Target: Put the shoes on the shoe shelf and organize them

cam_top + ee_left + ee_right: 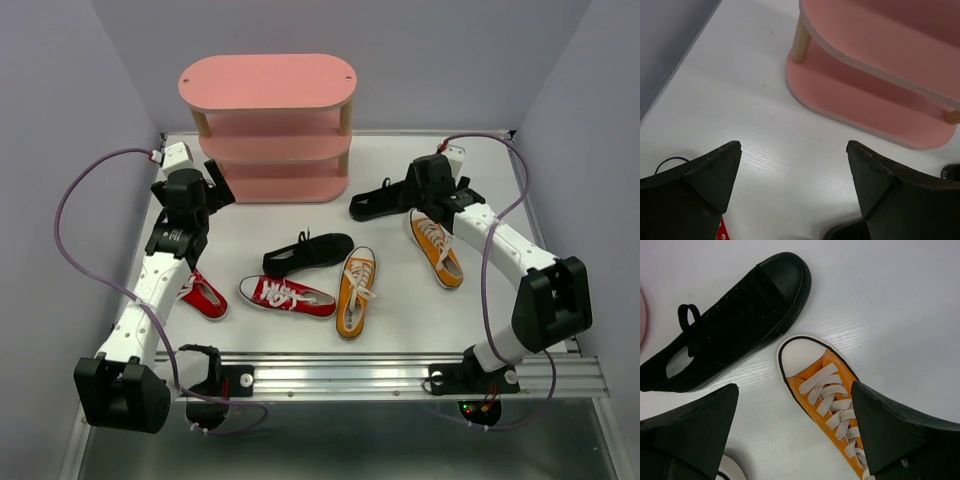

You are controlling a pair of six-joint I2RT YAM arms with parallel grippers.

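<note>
right pincer, spread, hangs over the black shoe, heel toward the shelf (left pincer, also spread, farther).

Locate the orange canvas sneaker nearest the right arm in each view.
Top external: right of centre, the orange canvas sneaker beside the right arm.
Left wrist: not in it.
Right wrist: lower centre, toe pointing up.
Shared landmark: the black canvas sneaker lying beside its toe.
</note>
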